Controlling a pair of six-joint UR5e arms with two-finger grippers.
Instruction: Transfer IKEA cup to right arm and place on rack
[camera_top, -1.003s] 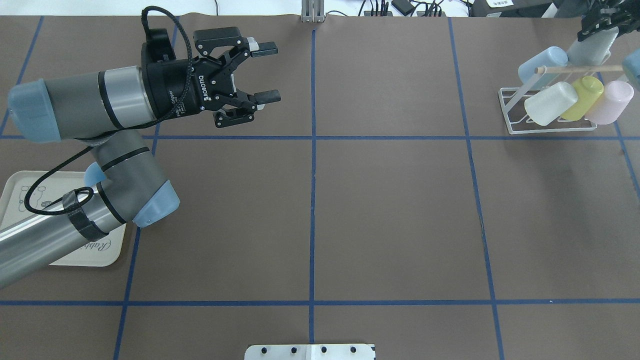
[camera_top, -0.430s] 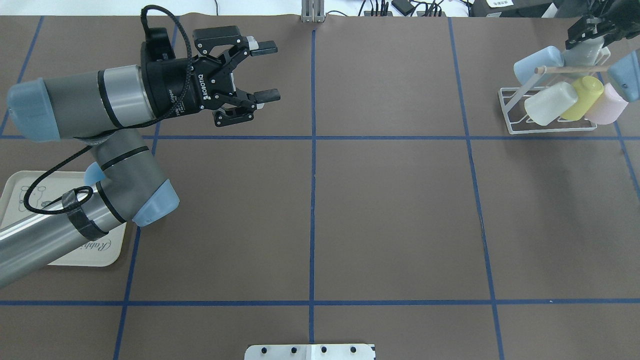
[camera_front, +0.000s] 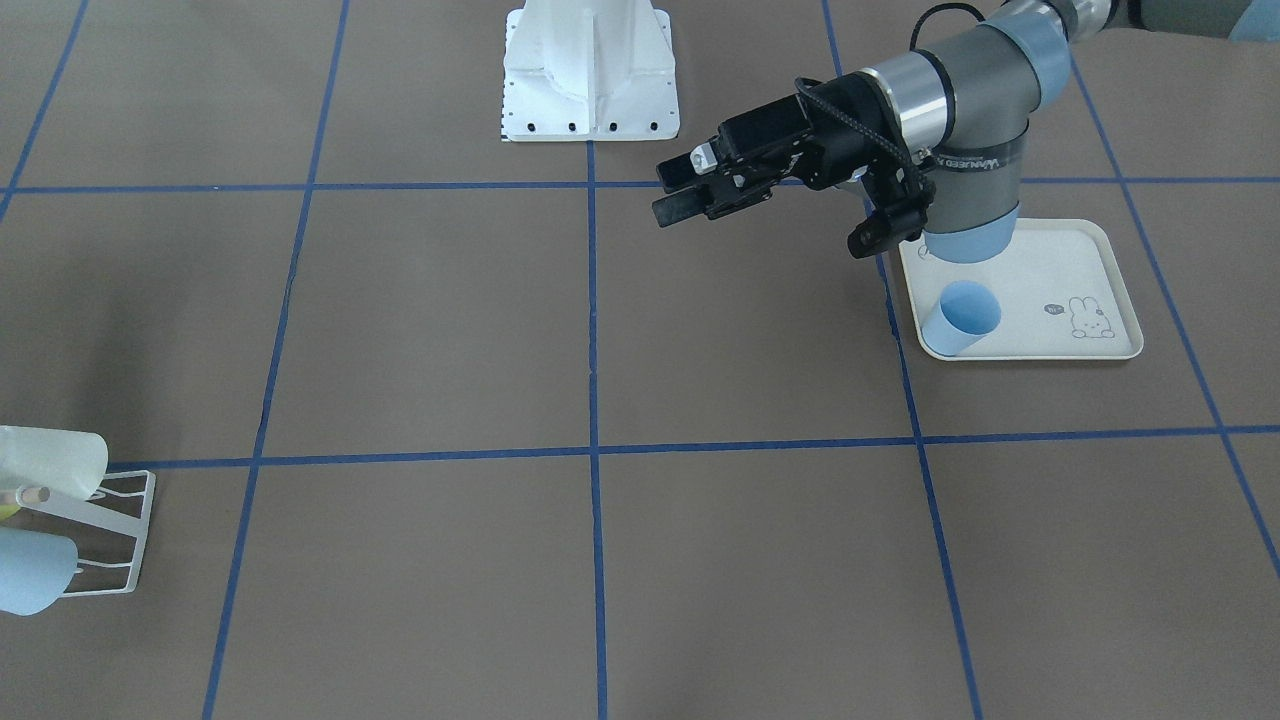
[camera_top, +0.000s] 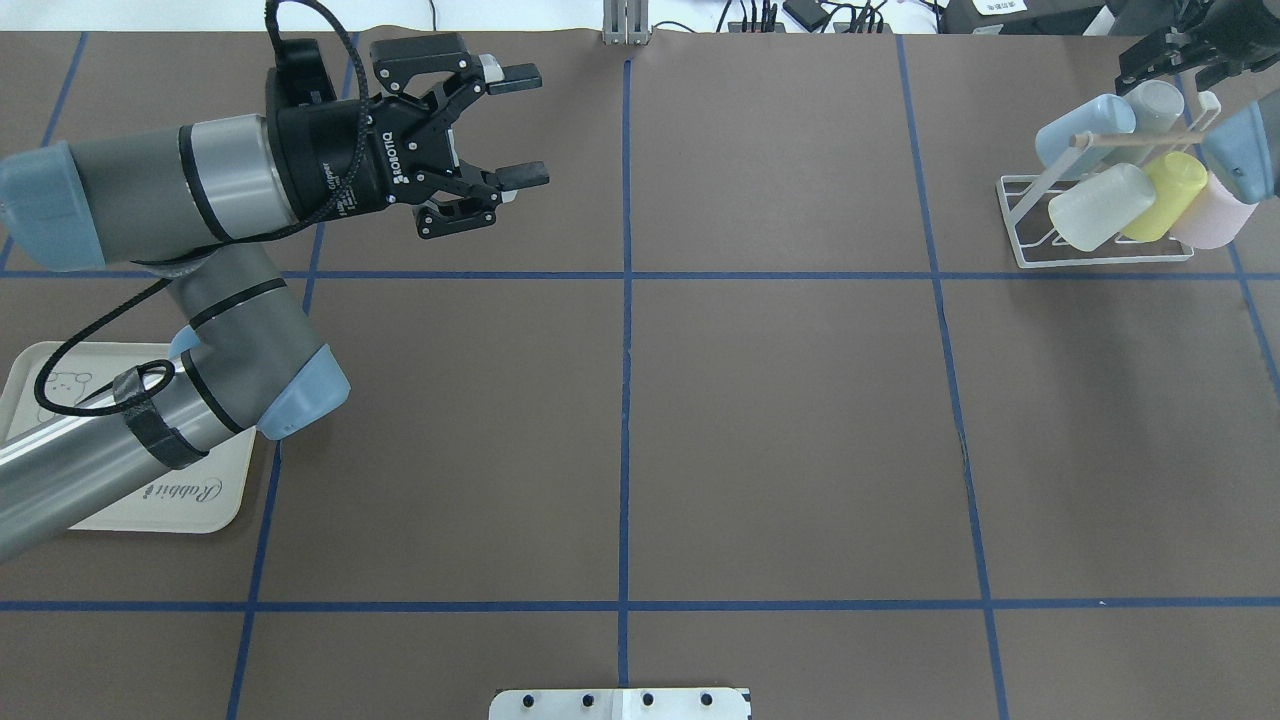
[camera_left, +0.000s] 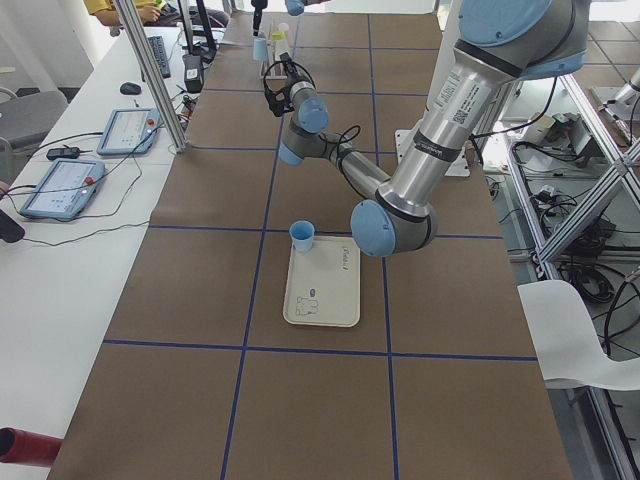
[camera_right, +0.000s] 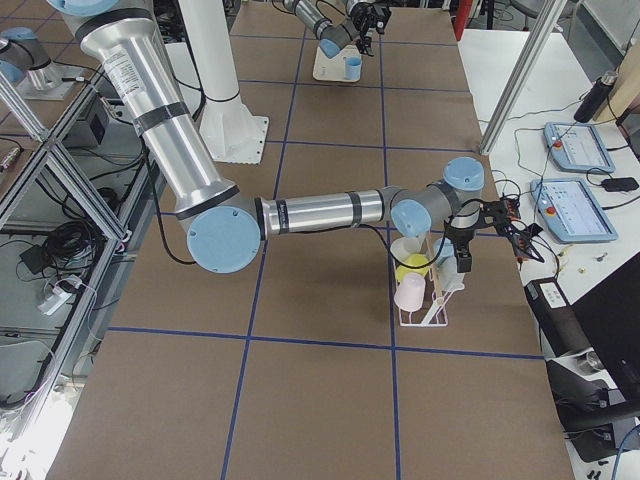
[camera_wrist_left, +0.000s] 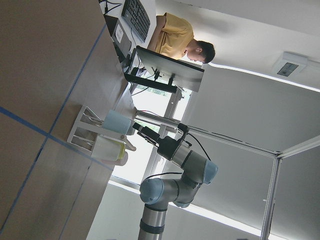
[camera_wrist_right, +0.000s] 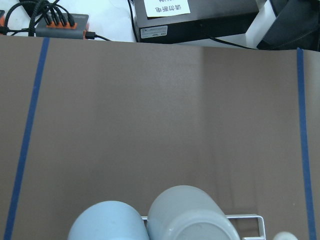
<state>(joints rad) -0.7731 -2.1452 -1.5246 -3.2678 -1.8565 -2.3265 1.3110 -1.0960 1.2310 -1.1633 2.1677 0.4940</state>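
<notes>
Tray (camera_front: 1100, 250): near left of the table. One blue cup (camera_front: 962, 318) stands mouth-up in its far right corner, untouched. My left arm crosses above the tray's near part.

Left gripper (camera_top: 520, 125): jaws spread wide with nothing between them. It hangs over bare table at the far left, pointing right. In the last second it has drifted slightly farther and to the left, and its spread is unchanged. It has no part in the current step.

Rack (camera_top: 1100, 262): far right of the table. A white cup (camera_top: 1100, 205), a yellow cup (camera_top: 1175, 185) and a pink cup (camera_top: 1215, 210) lean in its near row. A light blue cup (camera_top: 1085, 125) sits behind them at the left.

Grey cup (camera_top: 1158, 98): now on the rack's far row, just right of the light blue cup, with its base facing up. A second ago it was between my right jaws above this spot. It now rests on the rack by itself. The right wrist view shows its base directly below, beside the light blue one.

Right gripper (camera_top: 1165, 55): just opened, still right at the grey cup and not yet lifted. It pinches nothing. Its jaws stand fully open.

Meaning for the task: handover and placement look done for this cup. Judged remaining work is withdrawing my right arm without brushing the peg (camera_top: 1140, 138) or the neighbouring cups.
</notes>
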